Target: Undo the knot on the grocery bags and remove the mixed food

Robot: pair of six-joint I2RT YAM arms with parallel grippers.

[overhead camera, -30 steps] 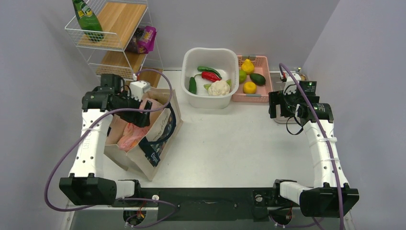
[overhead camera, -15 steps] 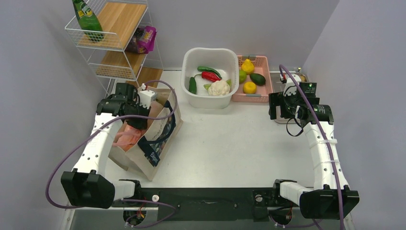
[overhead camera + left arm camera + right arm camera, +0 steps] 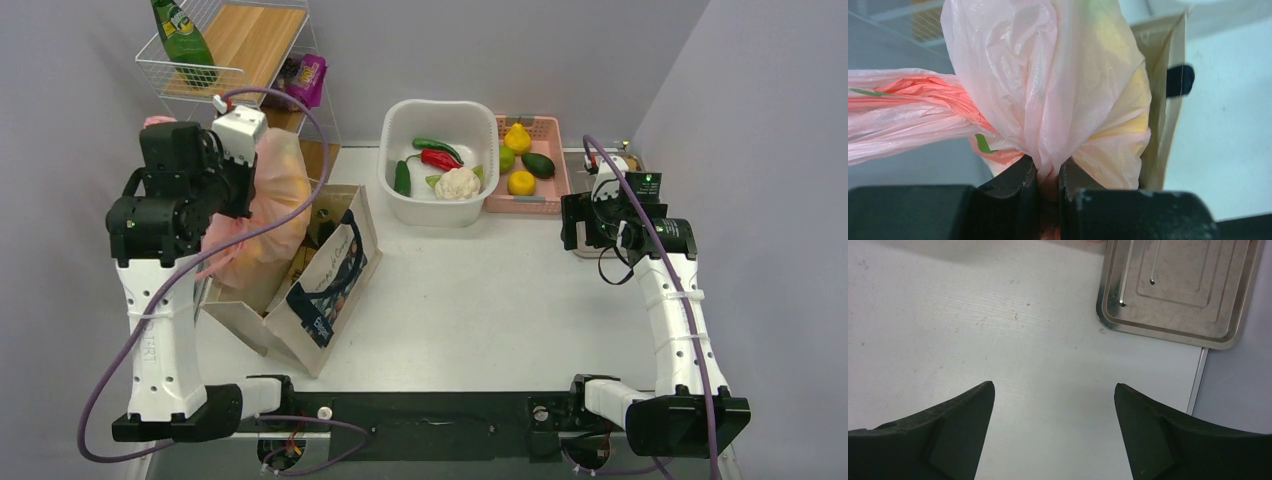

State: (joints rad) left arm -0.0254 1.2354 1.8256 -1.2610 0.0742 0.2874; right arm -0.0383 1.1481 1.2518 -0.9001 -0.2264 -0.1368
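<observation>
Left gripper [image 3: 1048, 170]: we see its jaws pressed shut on the gathered neck of the pink bag [image 3: 1048, 90], holding it up over the tote [image 3: 325, 275].
Pink bag: it hangs from that pinch above the tote's open mouth; a long bunched strip of its plastic trails off to one side in the wrist view.
Knot: we think the twisted plastic at the pinch may be the knot, but the folds hide it too well to say.
Food: yellow shapes show through the thin plastic; a green bottle [image 3: 182, 30] stands on the top shelf of the wire rack [image 3: 235, 60] behind the tote.
Tote: it stands on the table [image 3: 480, 300], mouth open, black straps drooping on its right side.
Right gripper [image 3: 1054, 390]: we see its jaws spread wide with nothing between them, over bare table well to the right of the tote, near a metal tray [image 3: 1178, 290].
White tub [image 3: 440, 215]: behind and to the right of the tote, holding vegetables.
</observation>
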